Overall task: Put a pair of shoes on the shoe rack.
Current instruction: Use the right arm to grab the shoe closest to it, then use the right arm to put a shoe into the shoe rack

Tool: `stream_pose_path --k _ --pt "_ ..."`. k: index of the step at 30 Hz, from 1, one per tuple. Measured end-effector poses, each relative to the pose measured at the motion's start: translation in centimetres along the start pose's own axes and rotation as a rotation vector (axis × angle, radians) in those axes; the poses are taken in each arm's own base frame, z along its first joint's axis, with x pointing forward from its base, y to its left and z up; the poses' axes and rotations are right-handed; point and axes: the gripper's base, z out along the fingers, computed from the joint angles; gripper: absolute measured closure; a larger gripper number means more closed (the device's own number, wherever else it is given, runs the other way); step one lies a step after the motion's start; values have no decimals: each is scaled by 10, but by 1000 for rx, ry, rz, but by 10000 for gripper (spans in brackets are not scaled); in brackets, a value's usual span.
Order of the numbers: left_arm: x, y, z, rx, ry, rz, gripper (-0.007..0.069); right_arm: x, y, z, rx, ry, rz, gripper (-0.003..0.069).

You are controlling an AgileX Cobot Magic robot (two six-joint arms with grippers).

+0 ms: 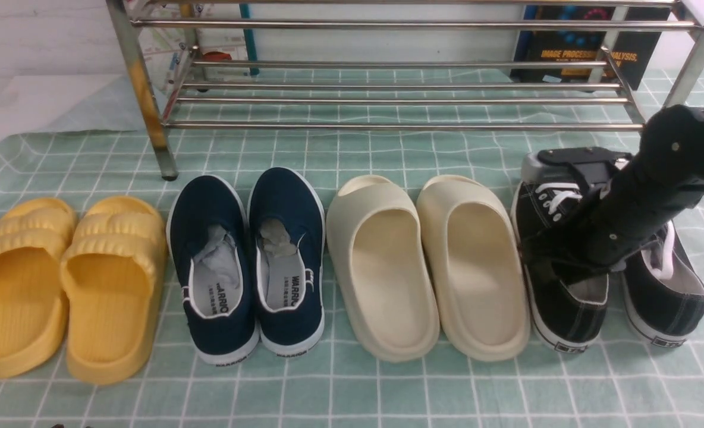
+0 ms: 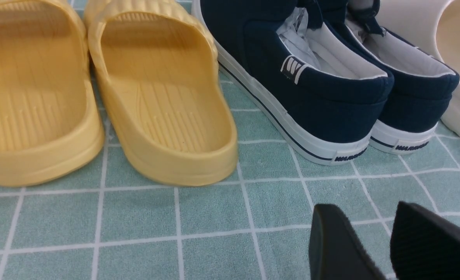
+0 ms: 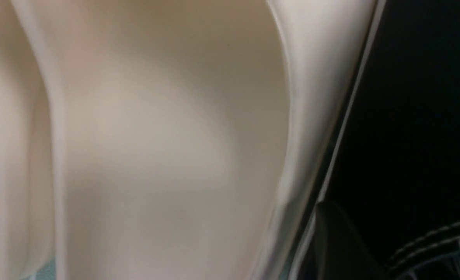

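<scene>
Black sneakers, navy slip-ons, cream slides, yellow slides

Gleaming polished steel tubes on the shoe rack at twelve o'clock, one leg reflecting yellow; pair of shoes at three o'clock, matt black canvas, smooth white rubber soles; cream slides smooth, matt, rubbery; surface in soft checked cloth

Green checked cloth, white wall

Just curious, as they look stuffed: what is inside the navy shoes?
Crumpled pale paper lies in each navy shoe, over white insoles printed WARRIOR. Their toe ends are closed over, so anything deeper cannot be seen.
</scene>
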Motion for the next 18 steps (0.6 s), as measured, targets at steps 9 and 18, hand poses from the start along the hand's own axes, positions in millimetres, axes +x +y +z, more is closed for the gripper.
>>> stream_pose_path --k 9,18 --pt "0 0 0 0 0 0 386 -1 4 -27 10 -63 -34 643" --pt "0 0 0 0 0 0 386 -8 19 -107 -20 -164 -82 641"
